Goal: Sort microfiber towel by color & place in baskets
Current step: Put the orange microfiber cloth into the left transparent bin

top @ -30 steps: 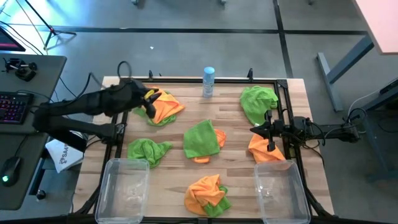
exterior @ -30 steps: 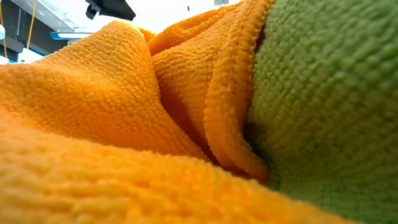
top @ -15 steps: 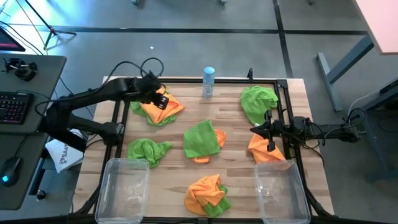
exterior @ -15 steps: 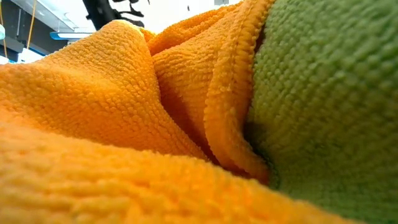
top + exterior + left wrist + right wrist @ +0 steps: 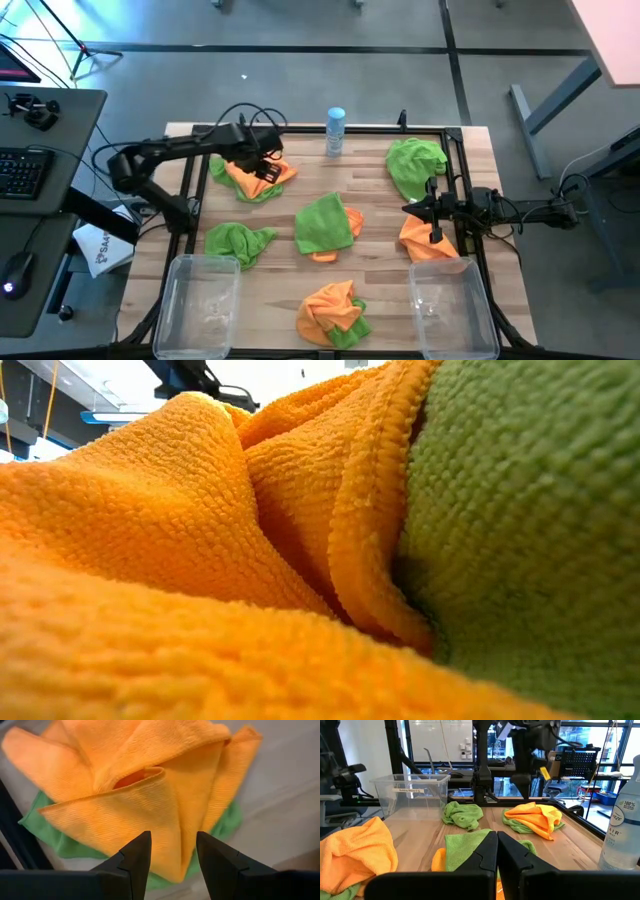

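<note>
A: Where is the left pincer (image 5: pixel 262 165) working?

B: It is hanging over the far-left pile, an orange towel (image 5: pixel 258 175) lying on a green towel (image 5: pixel 250 193). In the left wrist view its fingers (image 5: pixel 134 856) are standing spread with nothing between them, pointing down at the orange folds (image 5: pixel 150 795). I judge it is lining up on the top cloth alone, so that the colours come apart.

A: And the right pincer (image 5: pixel 436 209)?

B: It is waiting at the right edge of the tabletop (image 5: pixel 380 255), fingers pressed together and holding nothing, just beside another orange towel (image 5: pixel 430 243) and near the right basket (image 5: pixel 455 305).

A: How is the sorting standing?

B: Both baskets are sitting empty at the near edge, the left basket (image 5: pixel 200 305) under the left arm's side. Every towel is lying out on the tabletop: a green one (image 5: pixel 240 240) near the left basket, a green-on-orange pile (image 5: pixel 325 222) in the middle, a green one (image 5: pixel 415 165) far right, and a mixed pile (image 5: pixel 335 308) between the baskets, right against the low camera. A bottle (image 5: pixel 335 132) is standing at the far edge, clear of the work.

A: Any risk?

B: The green cloth may be riding up with the orange one if the pinch goes deep.
</note>
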Tool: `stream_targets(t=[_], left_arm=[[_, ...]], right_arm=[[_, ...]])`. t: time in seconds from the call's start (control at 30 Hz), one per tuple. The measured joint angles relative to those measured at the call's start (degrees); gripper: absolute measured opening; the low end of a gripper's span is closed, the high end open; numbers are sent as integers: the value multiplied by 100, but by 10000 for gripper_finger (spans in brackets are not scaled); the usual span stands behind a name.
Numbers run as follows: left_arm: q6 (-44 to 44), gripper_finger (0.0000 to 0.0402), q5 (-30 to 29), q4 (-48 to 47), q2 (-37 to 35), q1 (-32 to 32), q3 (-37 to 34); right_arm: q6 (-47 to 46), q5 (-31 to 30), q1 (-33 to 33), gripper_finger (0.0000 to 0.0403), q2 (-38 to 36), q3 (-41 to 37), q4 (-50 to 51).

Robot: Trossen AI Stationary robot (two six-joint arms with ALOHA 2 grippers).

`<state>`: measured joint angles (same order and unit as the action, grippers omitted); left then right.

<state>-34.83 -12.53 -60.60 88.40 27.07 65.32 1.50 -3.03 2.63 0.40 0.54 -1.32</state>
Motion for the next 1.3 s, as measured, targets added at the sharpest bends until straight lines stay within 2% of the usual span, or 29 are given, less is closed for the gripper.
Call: stream_targets(t=[0.53,0.9,1.2,1.3], left_arm=[[-4,145,-437,201,1031,155,0],[-48,145,7,553,1117,127,3],[-7,145,-735,100,1117,155,4],[2,144,-804,43,1117,157,4]], right_arm=[[0,0,0,0,0,-2,0],[0,2,-2,0,0,0,0],[0,2,0,0,0,-2,0],[1,0,0,0,0,-1,0]])
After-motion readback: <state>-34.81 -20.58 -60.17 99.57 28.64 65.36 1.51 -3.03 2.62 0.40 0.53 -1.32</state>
